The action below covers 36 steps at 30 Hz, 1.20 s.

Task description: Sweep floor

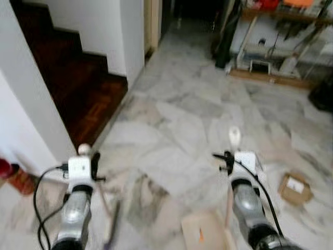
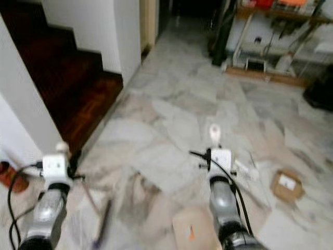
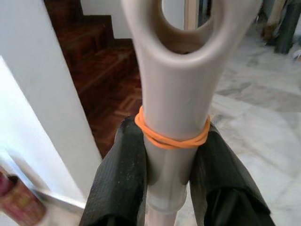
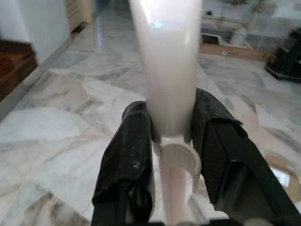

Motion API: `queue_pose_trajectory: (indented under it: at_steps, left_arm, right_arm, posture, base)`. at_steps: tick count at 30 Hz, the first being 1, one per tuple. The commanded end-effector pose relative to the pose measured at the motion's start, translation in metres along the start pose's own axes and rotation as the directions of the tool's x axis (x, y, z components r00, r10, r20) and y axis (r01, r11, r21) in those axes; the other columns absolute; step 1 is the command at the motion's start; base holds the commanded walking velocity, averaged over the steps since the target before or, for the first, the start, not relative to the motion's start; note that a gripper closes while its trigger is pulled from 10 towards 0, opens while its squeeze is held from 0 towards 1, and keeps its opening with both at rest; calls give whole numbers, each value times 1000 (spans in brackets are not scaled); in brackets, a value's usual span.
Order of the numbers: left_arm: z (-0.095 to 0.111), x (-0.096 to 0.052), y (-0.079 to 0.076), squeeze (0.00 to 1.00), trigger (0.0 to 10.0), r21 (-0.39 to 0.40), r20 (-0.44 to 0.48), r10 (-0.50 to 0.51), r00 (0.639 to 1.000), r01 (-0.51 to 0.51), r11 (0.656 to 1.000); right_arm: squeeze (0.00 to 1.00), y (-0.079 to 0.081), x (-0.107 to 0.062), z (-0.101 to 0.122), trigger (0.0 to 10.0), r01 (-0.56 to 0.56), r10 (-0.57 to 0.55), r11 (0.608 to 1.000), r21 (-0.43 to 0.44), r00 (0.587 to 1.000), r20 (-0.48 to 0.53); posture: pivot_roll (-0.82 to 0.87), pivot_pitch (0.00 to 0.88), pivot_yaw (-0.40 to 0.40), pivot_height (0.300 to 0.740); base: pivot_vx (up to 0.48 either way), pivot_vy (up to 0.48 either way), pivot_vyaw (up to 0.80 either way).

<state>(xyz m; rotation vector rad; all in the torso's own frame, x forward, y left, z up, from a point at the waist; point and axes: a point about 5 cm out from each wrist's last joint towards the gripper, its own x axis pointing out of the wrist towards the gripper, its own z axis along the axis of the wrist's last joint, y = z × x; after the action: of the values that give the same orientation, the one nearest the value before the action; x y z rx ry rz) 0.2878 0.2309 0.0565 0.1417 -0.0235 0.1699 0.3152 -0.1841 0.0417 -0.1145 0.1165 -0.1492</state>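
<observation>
Left eye view: both arms are raised over the marble floor point(image 1: 177, 120), each carrying a long-handled tool, and the picture is blurred. The left gripper point(image 1: 83, 156) stands near the wooden stairs point(image 1: 78, 78); the right gripper point(image 1: 237, 148) stands near a cardboard box point(image 1: 295, 188) lying on the floor, with a flat tan panel point(image 1: 203, 232), probably the dustpan, low between the arms. Right eye view: the same layout; a thin shaft point(image 2: 101, 221) slants down below the left arm toward the floor. Left wrist view: the black fingers point(image 3: 122, 179) are closed around the broom handle point(image 3: 176, 94), a beige plastic grip with a hanging loop at its end and an orange rubber band point(image 3: 171, 139) wound just above the fingers. Right wrist view: the fingers point(image 4: 129, 160) are clamped on the second handle point(image 4: 169, 70), a glossy pale grip narrowing into a thinner shaft. For a good stroke, the left grip should stay firm, the bristles should stay on the floor, and debris should be drawn toward the panel.
</observation>
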Motion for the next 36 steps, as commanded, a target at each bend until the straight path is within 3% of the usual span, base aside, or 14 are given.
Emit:
queue_pose_trajectory:
  at_steps: [1, 10, 31, 36]
  left_arm:
    - [6, 3, -12, 0, 10000, -10, 28, -29, 999, 29, 1000]
    - [6, 4, -12, 0, 10000, -12, 29, -29, 999, 30, 999]
    - [5, 2, -11, 0, 10000, -12, 24, -22, 999, 23, 1000]
    - [4, 2, -11, 0, 10000, -16, 24, -22, 999, 22, 1000]
  right_arm:
    - [0, -12, 1, 1, 10000, 42, -42, 999, 15, 999, 1]
    - [0, -12, 2, 3, 10000, 40, -40, 999, 9, 999, 10]
    - [0, -11, 2, 3, 10000, 34, -34, 999, 1, 999, 18]
    - [0, -7, 2, 4, 10000, 8, -6, 999, -45, 999, 32]
  posture:
    - [36, 0, 1, 740]
    - [39, 0, -1, 740]
    - [40, 0, -5, 740]
    - [39, 0, -5, 740]
  base:
    - [337, 0, -788]
    - [340, 0, -768]
    - [339, 0, 0]
    - [335, 0, 160]
